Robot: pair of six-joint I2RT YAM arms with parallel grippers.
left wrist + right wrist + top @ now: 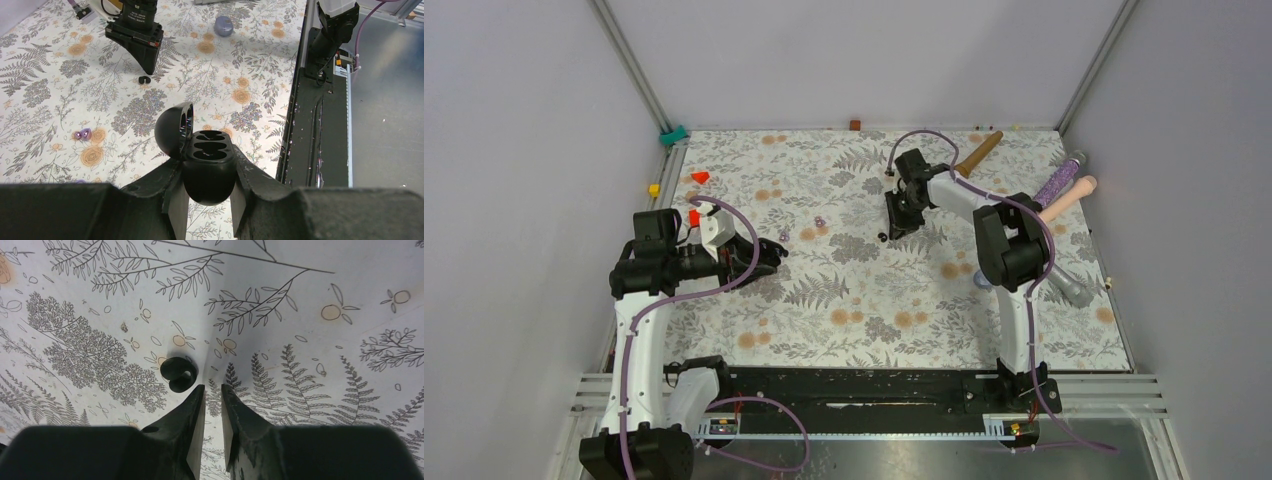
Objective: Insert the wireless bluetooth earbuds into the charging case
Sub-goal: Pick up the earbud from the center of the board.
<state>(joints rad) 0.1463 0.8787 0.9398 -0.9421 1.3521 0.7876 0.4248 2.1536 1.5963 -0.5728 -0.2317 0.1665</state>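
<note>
My left gripper [207, 169] is shut on the black charging case [209, 186], held above the table with its lid [174, 129] swung open to the left. The case's two sockets [210, 146] look empty. One black earbud [178, 373] lies on the floral mat just left of my right gripper's [212, 390] tips. That gripper's jaws stand a narrow gap apart with nothing between them. From the left wrist the same earbud [144, 79] shows beside the right gripper [148, 65]. A pale purple earbud [82, 133] lies to the left. In the top view the purple buds [819, 221] [782, 236] lie between the arms.
A lavender rounded object [223, 26] lies near the right arm's base. Wooden and pink handles [979, 152] [1069, 197] and a glittery purple rod [1060, 180] lie at the back right. Red cones [700, 177] and a yellow cube [654, 189] sit at the left. A black rail [854, 385] lines the front edge.
</note>
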